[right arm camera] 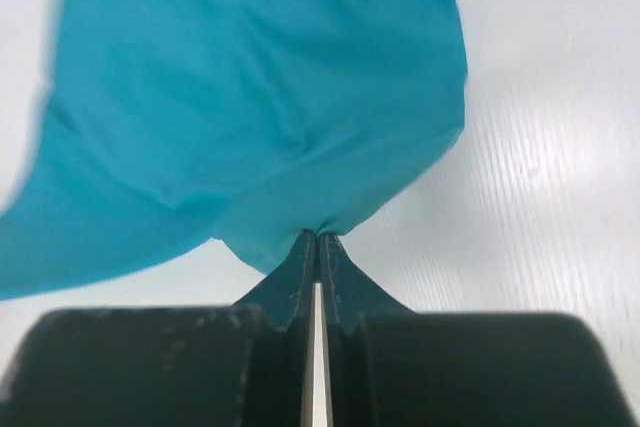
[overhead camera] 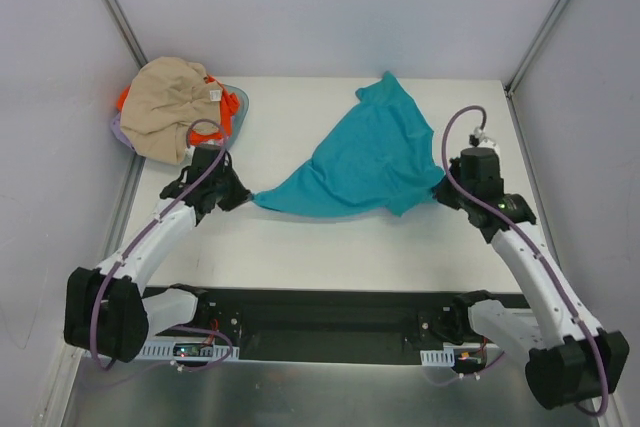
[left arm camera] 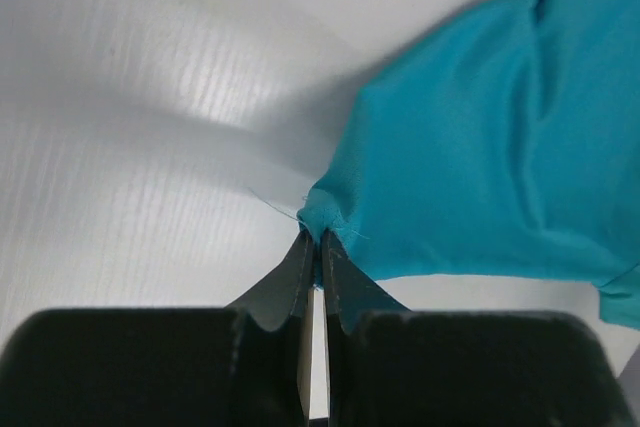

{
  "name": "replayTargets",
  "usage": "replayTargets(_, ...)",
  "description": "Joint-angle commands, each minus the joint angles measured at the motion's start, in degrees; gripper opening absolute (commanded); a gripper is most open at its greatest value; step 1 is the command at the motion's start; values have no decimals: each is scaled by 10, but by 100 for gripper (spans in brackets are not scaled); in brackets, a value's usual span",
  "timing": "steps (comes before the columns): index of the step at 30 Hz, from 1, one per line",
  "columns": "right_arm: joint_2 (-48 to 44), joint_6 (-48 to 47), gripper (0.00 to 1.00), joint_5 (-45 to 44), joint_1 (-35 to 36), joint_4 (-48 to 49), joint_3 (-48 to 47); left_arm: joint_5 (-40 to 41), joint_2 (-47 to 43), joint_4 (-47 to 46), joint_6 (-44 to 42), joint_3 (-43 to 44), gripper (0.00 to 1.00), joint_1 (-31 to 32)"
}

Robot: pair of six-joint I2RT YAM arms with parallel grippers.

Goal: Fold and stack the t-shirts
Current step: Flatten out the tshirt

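The teal-blue t-shirt (overhead camera: 360,162) is stretched between both grippers over the middle of the table. My left gripper (overhead camera: 246,197) is shut on its left corner, seen pinched in the left wrist view (left arm camera: 318,232). My right gripper (overhead camera: 441,185) is shut on its right edge, seen in the right wrist view (right arm camera: 318,237). The teal cloth fills the right side of the left wrist view and the upper left and middle of the right wrist view (left arm camera: 480,157) (right arm camera: 250,97). The beige t-shirt (overhead camera: 170,107) with a small white label lies crumpled at the back left, over the orange t-shirt (overhead camera: 222,112).
The bluish-lavender basket (overhead camera: 240,104) holds the beige and orange shirts at the table's back left corner. Grey walls stand on the left, back and right. A black base rail (overhead camera: 320,322) runs along the near edge.
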State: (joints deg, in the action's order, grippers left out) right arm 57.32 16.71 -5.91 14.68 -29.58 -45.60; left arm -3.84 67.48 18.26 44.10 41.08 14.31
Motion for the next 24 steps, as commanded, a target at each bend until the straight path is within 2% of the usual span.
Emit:
replayTargets(1,-78,-56,1,-94,2,3,-126,29,-72,31,-26,91,0,5)
replayTargets(11,-157,-153,1,-123,2,-58,-388,48,-219,70,-67,308,0,5)
replayTargets(13,-165,-181,1,-99,2,-72,-430,45,-246,71,-78,337,0,5)
replayTargets(17,-154,-205,1,-46,2,-129,-581,11,-285,73,-94,419,0,5)
replayTargets(24,-168,-216,1,33,2,-154,-708,-6,-335,77,-114,494,0,5)
